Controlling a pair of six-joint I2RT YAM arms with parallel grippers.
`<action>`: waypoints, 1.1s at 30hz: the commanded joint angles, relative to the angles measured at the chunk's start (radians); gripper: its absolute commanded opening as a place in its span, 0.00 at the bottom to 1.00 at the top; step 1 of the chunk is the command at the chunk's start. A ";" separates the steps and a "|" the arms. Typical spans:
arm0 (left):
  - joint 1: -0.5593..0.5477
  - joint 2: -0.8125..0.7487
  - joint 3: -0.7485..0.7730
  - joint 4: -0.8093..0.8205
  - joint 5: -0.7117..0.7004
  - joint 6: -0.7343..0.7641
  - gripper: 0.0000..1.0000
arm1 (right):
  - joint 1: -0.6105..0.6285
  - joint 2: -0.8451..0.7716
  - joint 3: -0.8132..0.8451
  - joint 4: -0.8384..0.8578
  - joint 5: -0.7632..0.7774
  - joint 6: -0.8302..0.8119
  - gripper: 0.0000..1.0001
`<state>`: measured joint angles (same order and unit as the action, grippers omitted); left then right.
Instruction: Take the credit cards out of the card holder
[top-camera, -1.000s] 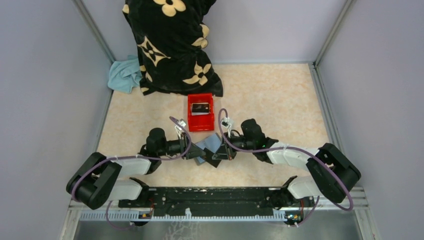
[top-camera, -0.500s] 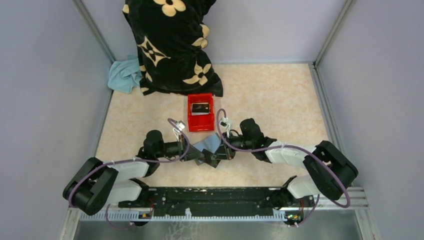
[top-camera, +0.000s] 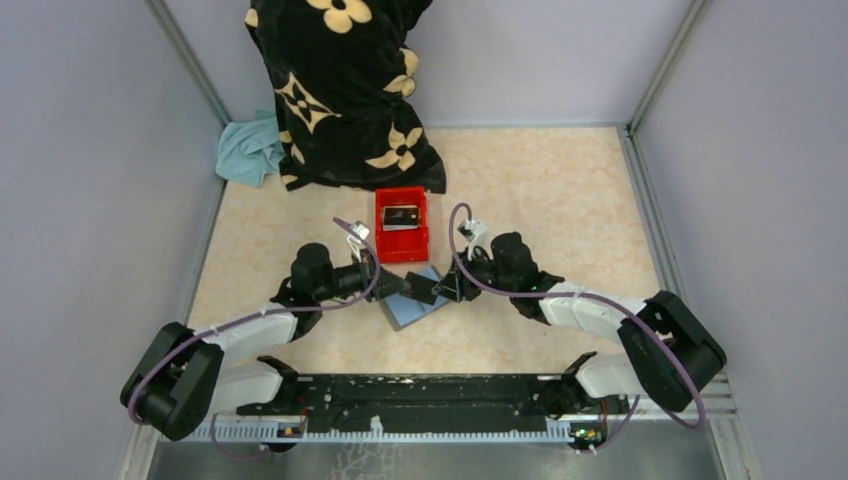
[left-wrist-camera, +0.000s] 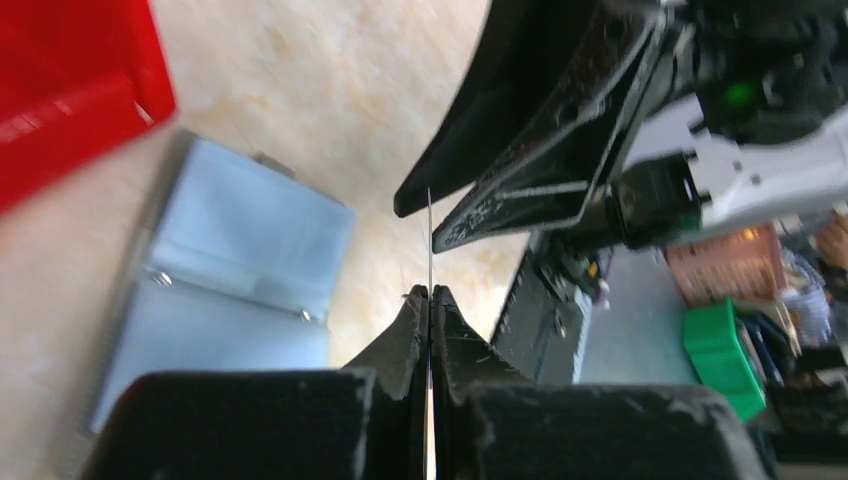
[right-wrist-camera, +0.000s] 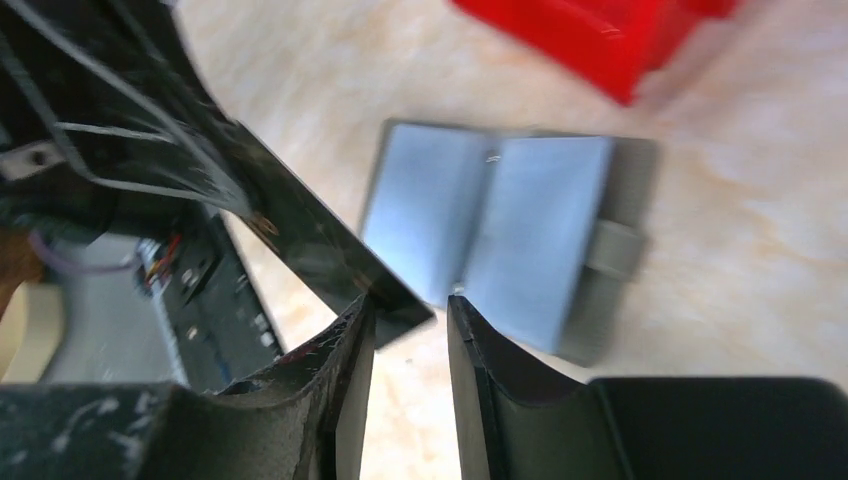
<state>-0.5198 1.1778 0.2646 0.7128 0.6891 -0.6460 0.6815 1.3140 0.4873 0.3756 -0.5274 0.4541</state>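
The card holder (top-camera: 410, 306) lies open and flat on the table, its blue-grey inside up, and shows in both wrist views (left-wrist-camera: 235, 265) (right-wrist-camera: 505, 225). My left gripper (top-camera: 404, 287) (left-wrist-camera: 430, 292) is shut on a dark credit card (top-camera: 421, 290) just above the holder. In the left wrist view that card is a thin edge-on line (left-wrist-camera: 430, 245). In the right wrist view it is a dark slab (right-wrist-camera: 320, 250). My right gripper (top-camera: 446, 290) (right-wrist-camera: 411, 305) faces it, open, with the card's corner at its fingertips. Another credit card (top-camera: 400, 217) lies in the red bin.
The red bin (top-camera: 402, 244) stands just beyond the holder. A black flower-patterned cloth (top-camera: 340, 90) and a light blue cloth (top-camera: 248, 150) sit at the back left. Grey walls close in both sides.
My right gripper has opened and let go of the dark card, which my left gripper has shut on. Both grippers moved away from the bases. The holder now lies flat and open.
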 joint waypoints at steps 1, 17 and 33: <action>0.011 -0.007 0.175 -0.248 -0.187 0.106 0.00 | -0.032 -0.068 -0.001 -0.068 0.234 -0.016 0.35; 0.205 0.355 0.651 -0.476 -0.302 0.181 0.00 | -0.034 -0.050 0.053 -0.173 0.267 -0.071 0.34; 0.200 0.534 0.782 -0.542 -0.376 0.124 0.00 | -0.035 0.010 0.041 -0.147 0.296 -0.074 0.31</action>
<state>-0.3180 1.6829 0.9936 0.1806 0.3389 -0.5068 0.6514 1.3140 0.4942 0.1749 -0.2470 0.3931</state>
